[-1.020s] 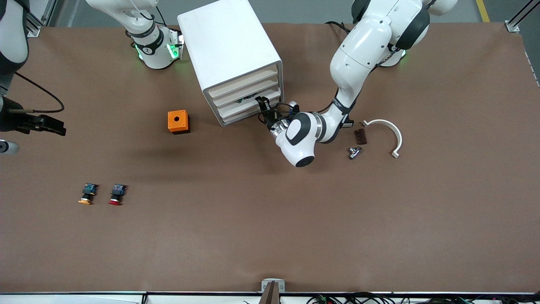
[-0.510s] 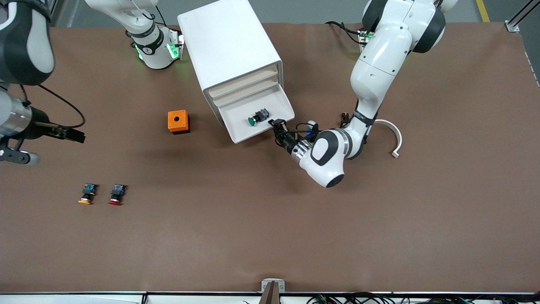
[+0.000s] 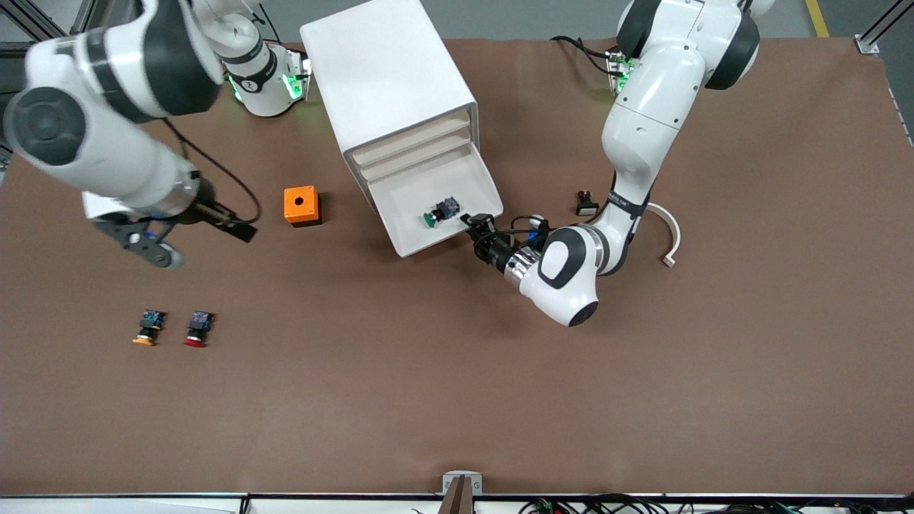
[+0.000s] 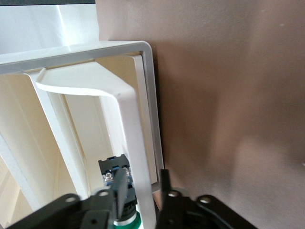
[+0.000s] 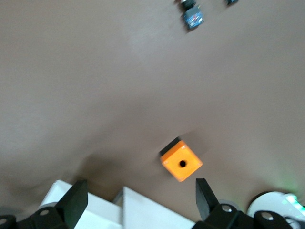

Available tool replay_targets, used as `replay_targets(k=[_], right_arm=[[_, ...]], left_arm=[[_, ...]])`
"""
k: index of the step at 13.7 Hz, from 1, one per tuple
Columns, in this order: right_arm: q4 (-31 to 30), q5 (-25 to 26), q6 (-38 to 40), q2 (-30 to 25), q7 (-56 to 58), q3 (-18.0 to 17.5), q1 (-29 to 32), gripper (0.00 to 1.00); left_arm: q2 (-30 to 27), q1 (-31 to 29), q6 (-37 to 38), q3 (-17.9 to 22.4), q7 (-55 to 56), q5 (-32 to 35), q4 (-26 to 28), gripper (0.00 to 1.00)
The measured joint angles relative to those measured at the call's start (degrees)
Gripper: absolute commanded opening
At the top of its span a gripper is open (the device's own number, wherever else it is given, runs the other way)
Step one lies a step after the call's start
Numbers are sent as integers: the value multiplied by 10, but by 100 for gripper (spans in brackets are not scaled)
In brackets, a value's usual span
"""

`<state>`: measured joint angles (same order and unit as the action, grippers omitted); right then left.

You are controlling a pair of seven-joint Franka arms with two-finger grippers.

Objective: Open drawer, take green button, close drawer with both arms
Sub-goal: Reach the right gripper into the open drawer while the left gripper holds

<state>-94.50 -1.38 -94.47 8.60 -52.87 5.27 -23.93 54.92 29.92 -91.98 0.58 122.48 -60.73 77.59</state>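
- The bottom drawer [image 3: 427,245] of the white cabinet [image 3: 385,71] stands pulled out, its front wall nearest the front camera.
- The green-capped button [image 3: 439,212] lies in the drawer, close to the front wall and about midway along it.
- The left gripper [image 3: 475,223] is close by. Its fingers are parted and straddle the drawer's front wall, one inside by the button and one outside.
- The right gripper [image 3: 241,232] hangs spread wide with nothing in it, over bare table beside the orange box [image 3: 301,205], on the side toward the right arm's end.
- Yellow-capped [image 3: 146,328] and red-capped [image 3: 198,328] buttons sit side by side, nearer the front camera.
- The table [image 3: 457,400] lies open in front of the drawer.
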Motion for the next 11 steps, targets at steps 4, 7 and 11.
replay_targets(k=[4, 7, 11], right_arm=[[-39, -1, -99, 19, -150, -1, -94, 100], [-48, -1, -150, 46, -244, -1, -148, 100], [-52, -1, -209, 97, -348, -1, -217, 100]], left_arm=[[0, 0, 0, 30, -1, 0, -13, 99], [-1, -1, 0, 70, -5, 4, -34, 99], [-10, -2, 1, 126, -41, 9, -48, 99]])
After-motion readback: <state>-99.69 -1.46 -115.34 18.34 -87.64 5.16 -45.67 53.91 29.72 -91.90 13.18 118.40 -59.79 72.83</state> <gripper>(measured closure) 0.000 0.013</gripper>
